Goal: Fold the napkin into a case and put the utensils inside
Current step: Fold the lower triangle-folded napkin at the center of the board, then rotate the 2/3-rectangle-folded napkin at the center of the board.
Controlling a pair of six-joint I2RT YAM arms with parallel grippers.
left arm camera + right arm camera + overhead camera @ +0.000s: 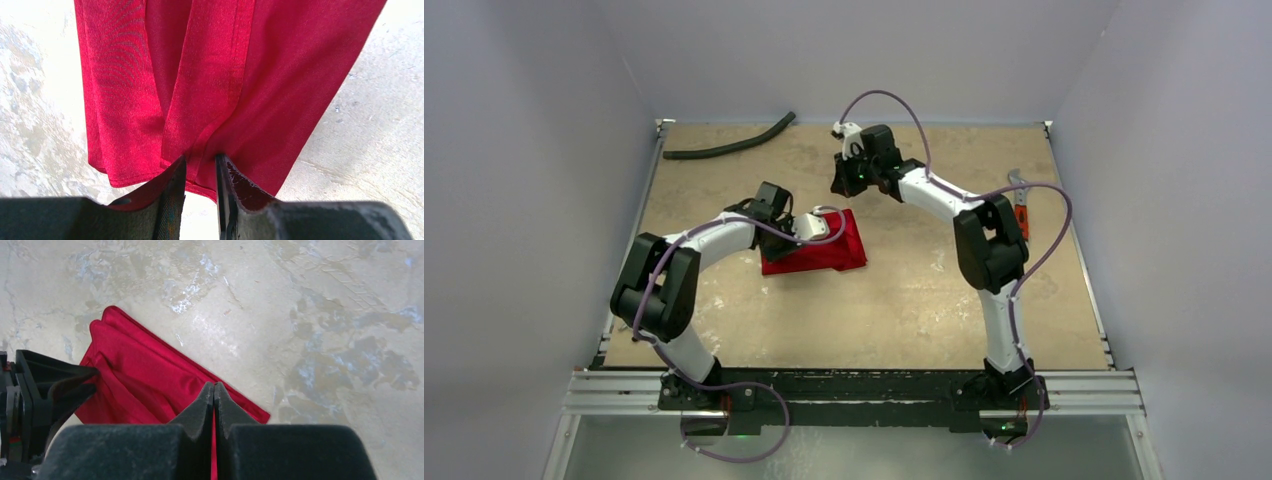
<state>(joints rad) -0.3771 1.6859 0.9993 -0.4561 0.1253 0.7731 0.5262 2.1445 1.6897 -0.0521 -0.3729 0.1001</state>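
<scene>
The red napkin [824, 250] lies folded into a compact pleated shape mid-table. It fills the left wrist view as the napkin [280, 85], with a narrow pleat down its middle. My left gripper [827, 228] is low at the cloth's left edge. In its own view the left gripper [200, 159] has its jaws a narrow gap apart, with the pleat's end and hem lying between the tips. My right gripper [844, 182] hovers above the table behind the napkin. The right wrist view shows the right gripper [214, 385] shut with nothing in it. The utensils are out of view.
A black curved hose [729, 143] lies at the back left. An orange-handled wrench [1021, 208] sits by the right edge, next to the right arm's elbow. Grey walls enclose the table on three sides.
</scene>
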